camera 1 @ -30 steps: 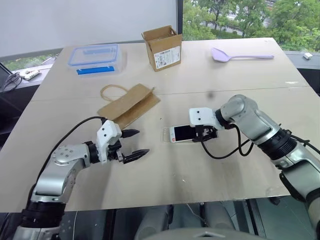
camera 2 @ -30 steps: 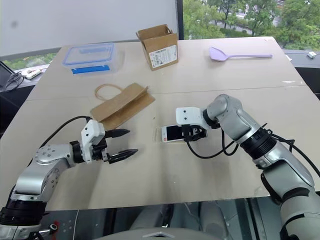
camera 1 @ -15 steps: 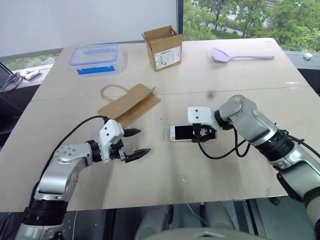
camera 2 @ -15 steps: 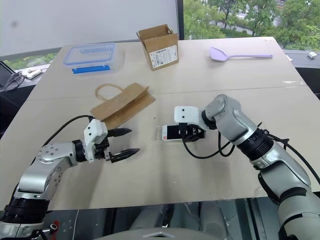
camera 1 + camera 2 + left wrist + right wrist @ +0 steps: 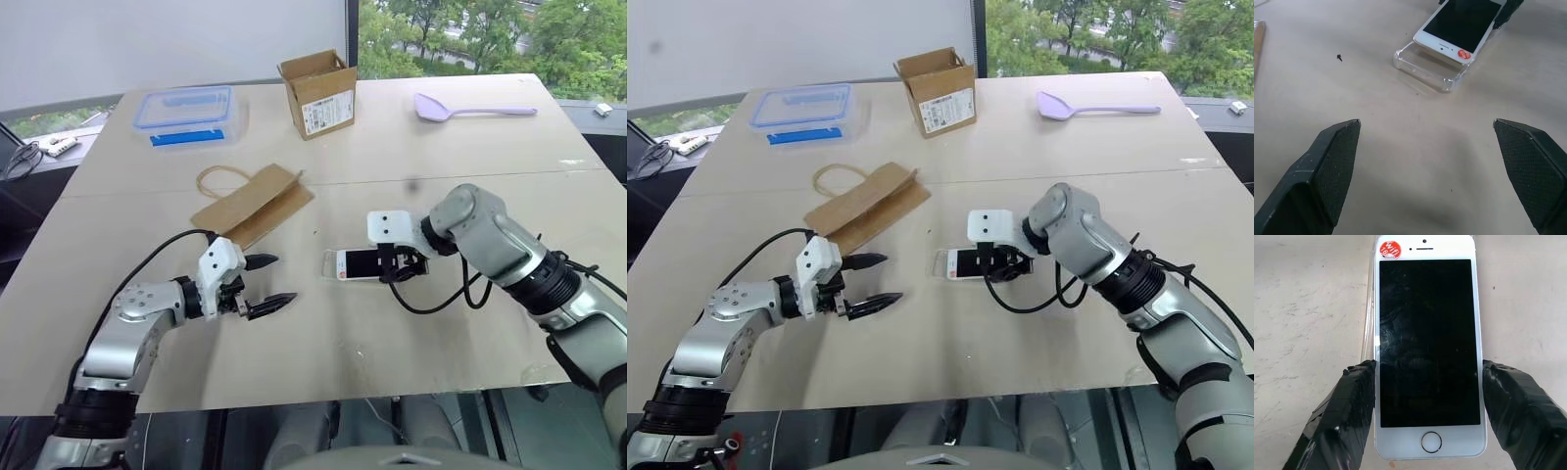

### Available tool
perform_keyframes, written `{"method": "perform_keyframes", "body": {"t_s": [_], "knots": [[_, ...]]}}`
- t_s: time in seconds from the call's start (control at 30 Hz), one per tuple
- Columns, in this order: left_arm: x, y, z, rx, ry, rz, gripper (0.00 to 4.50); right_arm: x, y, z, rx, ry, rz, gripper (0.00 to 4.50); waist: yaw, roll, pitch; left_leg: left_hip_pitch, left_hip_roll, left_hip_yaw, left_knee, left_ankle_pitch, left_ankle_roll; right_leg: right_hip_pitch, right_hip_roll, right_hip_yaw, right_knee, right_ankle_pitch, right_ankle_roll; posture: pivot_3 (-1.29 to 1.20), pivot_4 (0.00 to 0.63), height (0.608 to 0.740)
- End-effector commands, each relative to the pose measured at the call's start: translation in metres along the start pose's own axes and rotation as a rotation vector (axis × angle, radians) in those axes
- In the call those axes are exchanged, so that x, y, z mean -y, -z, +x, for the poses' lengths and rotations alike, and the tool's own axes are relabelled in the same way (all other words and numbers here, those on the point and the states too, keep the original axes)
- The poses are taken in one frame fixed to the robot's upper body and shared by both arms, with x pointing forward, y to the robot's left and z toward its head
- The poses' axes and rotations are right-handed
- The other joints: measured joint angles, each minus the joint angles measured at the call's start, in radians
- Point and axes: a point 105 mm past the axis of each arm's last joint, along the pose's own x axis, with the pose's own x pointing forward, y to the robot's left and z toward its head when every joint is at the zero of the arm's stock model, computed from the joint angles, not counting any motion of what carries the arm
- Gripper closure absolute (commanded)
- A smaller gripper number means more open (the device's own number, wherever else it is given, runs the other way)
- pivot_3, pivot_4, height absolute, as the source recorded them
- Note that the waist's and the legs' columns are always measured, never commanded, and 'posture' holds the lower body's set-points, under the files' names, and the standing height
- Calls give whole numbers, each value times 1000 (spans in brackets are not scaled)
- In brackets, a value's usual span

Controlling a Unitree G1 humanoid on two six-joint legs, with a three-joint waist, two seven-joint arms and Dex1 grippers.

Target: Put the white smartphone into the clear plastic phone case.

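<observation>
White smartphone (image 5: 1426,352) gripped by right hand (image 5: 400,262).

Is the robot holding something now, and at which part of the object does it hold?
The right gripper holds the white smartphone by its two long side edges, near the home-button end, over the clear plastic phone case. The left gripper is open and holds nothing.

- left arm low over near-left desk (image 5: 118,176), elbow bent, forearm reaching toward centre
- left gripper (image 5: 266,284) roughly level, pointing right, jaws spread wide, holding nothing
- right arm reaches in from right, wrist bent steeply down
- right gripper (image 5: 1425,416) jaws on both long edges of white phone (image 5: 1426,342)
</observation>
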Motion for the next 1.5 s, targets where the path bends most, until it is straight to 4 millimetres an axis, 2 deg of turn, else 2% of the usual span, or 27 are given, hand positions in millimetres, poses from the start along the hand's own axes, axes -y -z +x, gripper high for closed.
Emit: {"method": "perform_keyframes", "body": {"t_s": [0.03,0.07,0.17,0.2,0.33,0.47,0.53,0.63,0.67,0.7,0.87,0.9,0.93,0.97,1.07,1.2,1.37,1.5], "knots": [[0,-8,1,23,4,38,0,1,-9,-1,-5,20,-32,1595,-1,0,0,0,0,0,0,0,0,0,0,0,0,0,0,0,150,740],[0,-9,1,24,3,39,0,1,-9,-1,-6,18,-33,1595,-1,0,0,0,0,0,0,0,0,0,0,0,0,0,0,0,150,740],[1,-10,4,27,3,42,0,0,-11,0,-3,23,-39,198,-1,0,0,0,0,0,0,0,0,0,0,0,0,0,0,0,150,740],[2,-11,5,28,3,44,0,-1,-12,0,1,20,-39,86,0,0,0,0,0,0,0,0,0,0,0,0,0,0,0,0,150,740],[2,-14,9,32,4,54,0,-2,-20,-5,54,44,-25,86,-1,0,0,0,0,0,0,0,0,0,0,0,0,0,0,0,150,740],[-1,-18,14,49,-18,67,0,-7,-31,-28,138,70,-21,86,1,0,0,-2,0,0,0,0,0,-2,0,0,0,0,0,0,150,740],[-1,-18,16,52,-18,66,0,-5,-33,-33,159,102,12,86,1,0,0,-3,0,0,1,0,0,-2,0,0,0,0,0,0,150,740],[1,-17,20,54,-3,65,0,-1,-35,-39,199,162,47,969,1,0,0,-3,0,0,1,0,0,-2,-1,0,1,0,0,0,150,740],[1,-17,21,56,0,64,522,-1,-36,-40,209,174,58,1336,1,0,0,-3,0,-1,1,0,0,-2,-1,-1,1,0,0,0,150,740],[1,-17,22,56,4,62,826,-1,-37,-42,223,185,64,1868,1,0,0,-3,0,-1,1,0,0,-2,-1,-1,1,0,0,0,150,740],[-2,-14,27,46,20,56,3285,-4,-52,-42,371,180,107,4292,0,0,0,-3,0,0,1,0,0,-2,-1,0,1,0,0,0,150,740],[-2,-12,29,44,21,56,3778,-6,-55,-39,409,175,108,4500,1,0,0,-3,0,0,1,0,0,-2,-1,0,1,0,0,0,150,740],[-3,-12,30,44,23,55,4280,-7,-57,-36,437,169,117,4500,0,0,0,-3,0,-1,1,0,0,-2,-1,-1,1,0,0,0,150,740],[-3,-7,35,40,28,56,4436,-8,-54,-25,473,158,151,4500,1,-1,0,-3,0,-1,1,0,0,-2,-1,-1,1,0,0,0,150,740],[-3,-1,43,40,37,51,4436,-7,-42,-2,506,168,217,4500,1,-1,-1,-3,-1,-1,2,0,0,-2,-1,-1,1,0,0,0,150,740],[-1,4,49,33,53,53,4436,-8,-31,17,488,181,255,4500,-1,-1,-1,-3,-2,-1,3,0,0,-2,0,-1,1,0,0,0,150,740],[3,6,54,34,55,53,4436,-27,-5,49,328,90,321,4500,-3,-1,-2,-2,-2,-1,3,0,0,-2,0,-1,2,0,0,0,150,740],[4,7,55,35,45,51,4436,-41,0,62,277,9,373,4500,1,-1,-2,5,-2,-1,2,0,0,5,0,-1,1,0,0,0,150,740]]}}
